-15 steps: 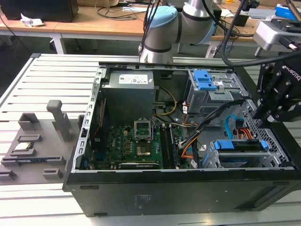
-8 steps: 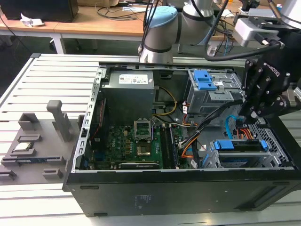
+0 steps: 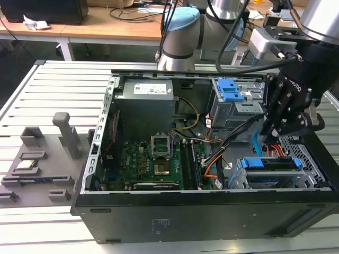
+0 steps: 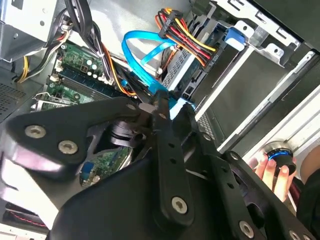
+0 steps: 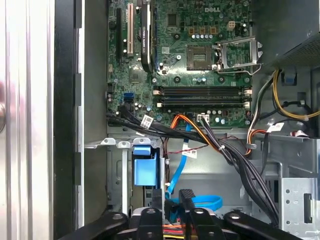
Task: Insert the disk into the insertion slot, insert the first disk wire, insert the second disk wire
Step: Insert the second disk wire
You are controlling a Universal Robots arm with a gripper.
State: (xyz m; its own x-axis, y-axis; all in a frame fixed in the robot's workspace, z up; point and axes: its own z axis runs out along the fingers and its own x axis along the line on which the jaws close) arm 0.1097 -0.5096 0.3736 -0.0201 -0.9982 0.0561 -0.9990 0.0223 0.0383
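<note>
Disk (image 3: 273, 172) seated in the insertion slot (image 3: 312, 169) at the exterior view's right end of the open computer case (image 3: 175, 211), blue carrier edge showing. Just above it, gripper (image 3: 276, 132) lowered among the cables, fingertips pinched together on the connector of a blue flat wire (image 4: 142, 57) in the second wrist view. Red, yellow and black power wires (image 4: 185, 35) plugged close beside. Beyond, motherboard (image 5: 190, 60) across the case floor. Person's hand (image 4: 272, 172) on a round knob outside the case.

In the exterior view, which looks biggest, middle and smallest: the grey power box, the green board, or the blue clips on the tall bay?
1. Green board, though the power box looks nearly as big.
2. Grey power box.
3. Blue clips, clearly smallest.
</note>
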